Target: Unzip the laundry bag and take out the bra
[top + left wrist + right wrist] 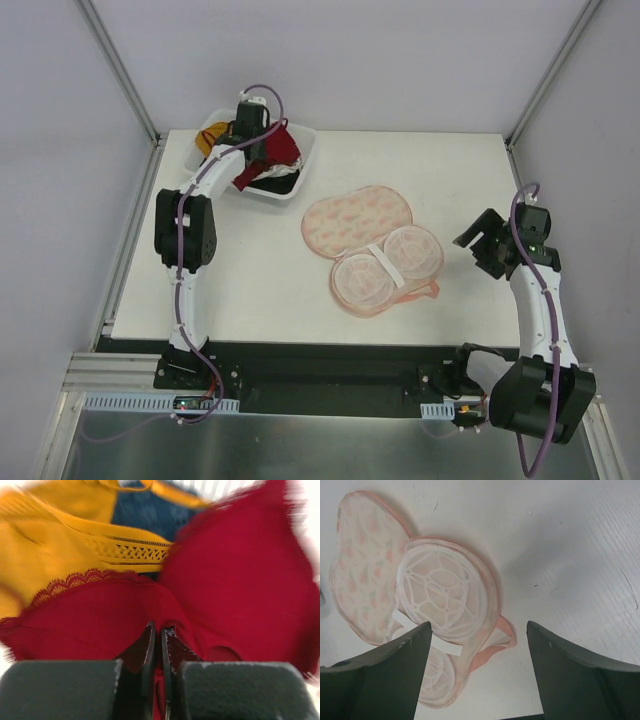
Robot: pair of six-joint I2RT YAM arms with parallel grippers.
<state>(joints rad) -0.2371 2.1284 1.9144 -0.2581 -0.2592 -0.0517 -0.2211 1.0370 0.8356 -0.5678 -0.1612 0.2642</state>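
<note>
The pale pink laundry bag (352, 222) lies wide open in the middle of the table, its two whitish lattice cups (388, 265) facing up. In the right wrist view the laundry bag (365, 565) fills the left half. The dark red bra (283, 148) is in the clear bin at the back left. My left gripper (262, 140) is over that bin, shut on a fold of the bra (240, 570), and red fabric shows between its fingertips (150, 640). My right gripper (480, 245) hovers open just right of the bag, with nothing between its fingers (400, 655).
The clear bin (300, 180) at the table's back left also holds a mustard-yellow garment (50, 540), a dark one (145, 510) and white and black clothes. A pink tab (502, 635) sticks out from the bag's near right edge. Frame posts stand at both back corners.
</note>
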